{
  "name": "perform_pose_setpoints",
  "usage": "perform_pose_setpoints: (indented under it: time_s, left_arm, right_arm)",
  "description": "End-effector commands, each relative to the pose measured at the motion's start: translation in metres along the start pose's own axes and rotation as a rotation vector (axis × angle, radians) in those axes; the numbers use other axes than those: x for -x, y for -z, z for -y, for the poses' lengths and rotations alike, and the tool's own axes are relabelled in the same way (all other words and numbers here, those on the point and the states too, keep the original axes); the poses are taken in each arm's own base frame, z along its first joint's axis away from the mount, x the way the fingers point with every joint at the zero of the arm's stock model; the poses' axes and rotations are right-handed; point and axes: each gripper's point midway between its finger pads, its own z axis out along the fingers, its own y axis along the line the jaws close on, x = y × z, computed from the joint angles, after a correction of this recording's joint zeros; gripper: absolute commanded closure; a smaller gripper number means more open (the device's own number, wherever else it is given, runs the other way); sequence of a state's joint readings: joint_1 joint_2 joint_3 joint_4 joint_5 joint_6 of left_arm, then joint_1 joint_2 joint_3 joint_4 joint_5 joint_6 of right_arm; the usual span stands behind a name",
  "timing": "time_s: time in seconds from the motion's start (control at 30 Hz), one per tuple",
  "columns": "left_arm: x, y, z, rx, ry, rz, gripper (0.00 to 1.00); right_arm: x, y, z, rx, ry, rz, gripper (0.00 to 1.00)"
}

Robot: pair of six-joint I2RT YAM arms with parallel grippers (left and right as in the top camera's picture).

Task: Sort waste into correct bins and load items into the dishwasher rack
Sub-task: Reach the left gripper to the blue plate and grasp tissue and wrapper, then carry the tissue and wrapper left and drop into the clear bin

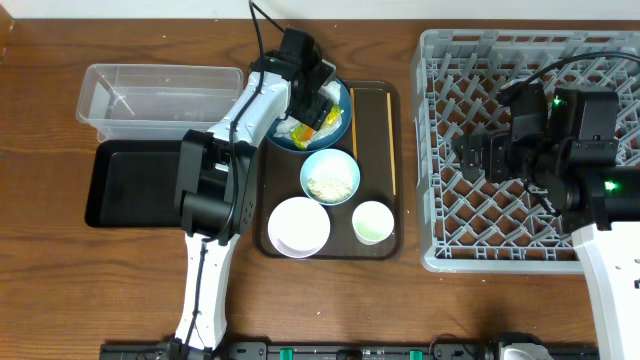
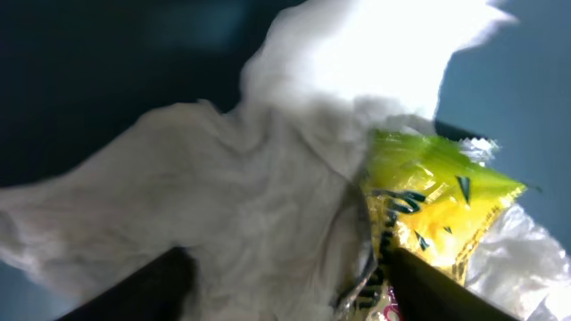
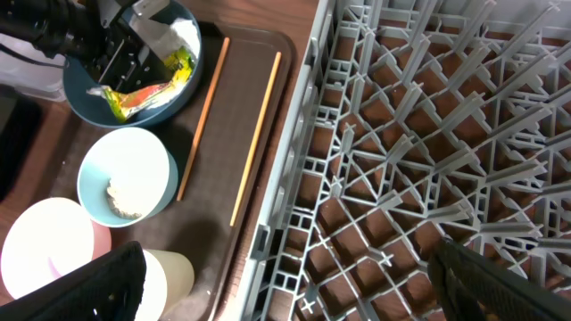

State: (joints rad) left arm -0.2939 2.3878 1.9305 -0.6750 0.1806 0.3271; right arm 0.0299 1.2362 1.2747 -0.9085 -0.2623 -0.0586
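My left gripper [image 1: 318,100] is down in the large dark blue bowl [image 1: 340,128]. In its wrist view its fingers [image 2: 285,267] are open on either side of the crumpled white tissue [image 2: 268,196], with the yellow-green wrapper [image 2: 428,205] at the right finger. My right gripper [image 1: 470,155] hovers open and empty over the grey dishwasher rack [image 1: 530,60], near the rack's left edge [image 3: 401,134]. The light blue bowl [image 1: 330,176] holds rice scraps. The white bowl [image 1: 298,226], the small cup [image 1: 372,222] and two chopsticks [image 1: 391,140] lie on the brown tray.
The clear tub [image 1: 160,95] stands at the back left, with the black tray [image 1: 130,185] in front of it. The brown serving tray [image 1: 375,100] lies between these bins and the rack. The left arm crosses over the black tray's right end.
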Motion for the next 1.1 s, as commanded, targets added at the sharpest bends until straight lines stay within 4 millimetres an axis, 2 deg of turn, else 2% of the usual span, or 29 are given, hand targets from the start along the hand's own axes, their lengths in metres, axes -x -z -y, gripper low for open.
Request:
perform_pose_setpoints:
  time_s: [0.0, 0.1, 0.17, 0.27, 0.33, 0.43, 0.53, 0.67, 0.73, 0.83, 0.93, 1.07]
  left_arm:
    - [-0.007, -0.011, -0.001, 0.001, -0.012, -0.031, 0.53]
    - [-0.009, -0.011, 0.0, -0.001, -0.003, -0.04, 0.79]
    - [-0.009, -0.01, 0.0, -0.002, 0.02, -0.042, 0.91]
    - [-0.002, 0.002, -0.002, 0.006, 0.088, -0.019, 0.94]
    - [0.008, 0.019, -0.003, 0.015, 0.122, 0.019, 0.94]
    - [0.027, 0.057, -0.006, 0.03, 0.162, 0.097, 0.94]
    - [0.046, 0.107, -0.011, 0.05, 0.192, 0.194, 0.94]
    - [0.054, 0.171, -0.024, 0.082, 0.223, 0.293, 0.94]
    - [0.048, 0.194, -0.039, 0.126, 0.279, 0.311, 0.94]
    - [0.027, 0.21, -0.077, 0.248, 0.399, 0.288, 0.94]
    - [-0.004, 0.212, -0.12, 0.361, 0.59, 0.242, 0.94]
    - [-0.043, 0.202, -0.159, 0.401, 0.845, 0.204, 0.94]
  right_arm:
    - [0.007, 0.005, -0.003, 0.009, -0.007, 0.022, 0.01]
    - [0.007, 0.005, -0.003, 0.009, -0.007, 0.022, 0.01]
    - [0.007, 0.005, -0.003, 0.009, -0.007, 0.022, 0.01]
    - [0.007, 0.005, -0.003, 0.009, -0.007, 0.021, 0.01]
    - [0.007, 0.005, -0.003, 0.009, -0.007, 0.022, 0.01]
    - [0.007, 0.005, -0.003, 0.01, -0.007, 0.022, 0.01]
    - [0.007, 0.005, -0.003, 0.01, -0.007, 0.021, 0.01]
    - [0.007, 0.005, -0.003, 0.01, -0.007, 0.022, 0.01]
    - [0.007, 0.005, -0.003, 0.01, -0.007, 0.022, 0.01]
    - [0.007, 0.005, -0.003, 0.009, -0.007, 0.023, 0.01]
    - [0.008, 0.005, -0.003, 0.01, -0.006, 0.025, 0.01]
    - [0.008, 0.005, -0.003, 0.009, -0.006, 0.026, 0.01]
